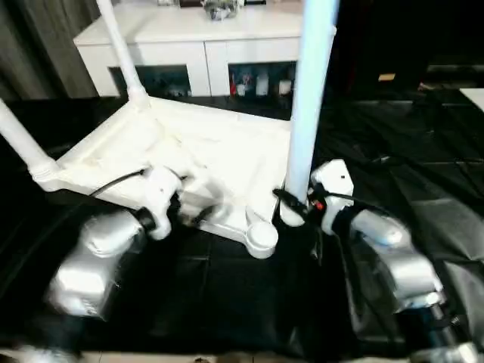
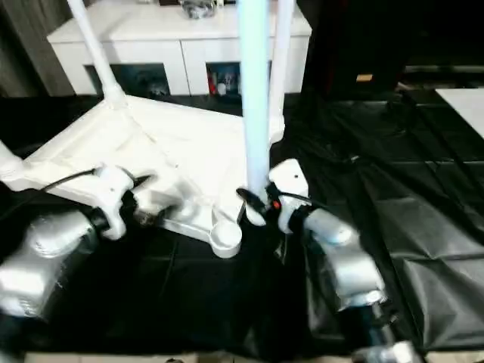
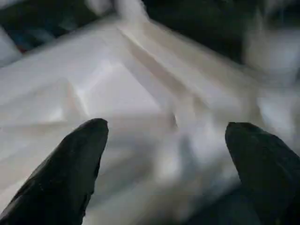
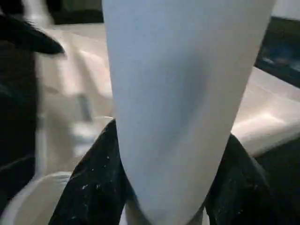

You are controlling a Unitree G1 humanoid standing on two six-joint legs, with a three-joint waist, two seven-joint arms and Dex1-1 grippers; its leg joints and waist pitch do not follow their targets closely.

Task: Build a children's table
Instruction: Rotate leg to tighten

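Note:
The white tabletop lies upside down on the black cover, ribs showing. Legs stand in its far-left socket, its left socket and its far-right socket. The near corner socket stands empty. My right gripper is shut on a fourth leg, held upright with its lower end just right of that empty socket. The black fingers flank the leg in the right wrist view. My left gripper hovers open over the tabletop's near edge, its fingers wide apart above the ribs.
A white cabinet with dark glass doors stands behind the tabletop. A wrinkled black sheet covers the surface all around. A white object shows at the right edge.

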